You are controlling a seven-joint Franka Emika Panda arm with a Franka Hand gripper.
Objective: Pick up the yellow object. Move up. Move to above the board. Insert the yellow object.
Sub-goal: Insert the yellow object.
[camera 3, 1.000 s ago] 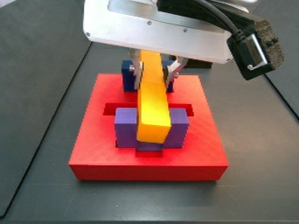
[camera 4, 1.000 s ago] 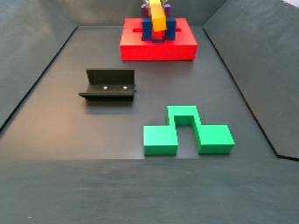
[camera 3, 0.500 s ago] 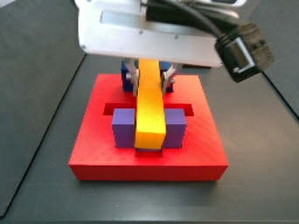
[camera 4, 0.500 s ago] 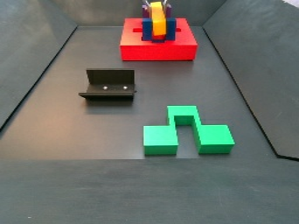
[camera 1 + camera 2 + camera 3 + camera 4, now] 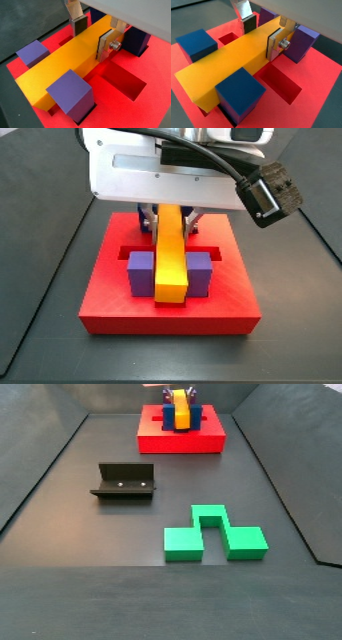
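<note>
Your gripper (image 5: 93, 34) is down over the red board (image 5: 230, 304), jaws closed on the yellow bar (image 5: 67, 62); in both wrist views a silver finger plate sits flat against each long side of it, near its middle.

The bar (image 5: 170, 263) lies level along the board's middle, between two purple blocks (image 5: 139, 274) at its near end and two blue blocks (image 5: 240, 93) at the other pair of positions. In a wrist view its lower edge is still above the board's recess; it is not yet seated.

In a side view the board (image 5: 181, 442) sits at the far end of the table (image 5: 80, 504). The fixture (image 5: 124, 481) stands well apart from it, mid-table. The green notched block (image 5: 213, 534) lies nearer the camera, apart from both.
</note>
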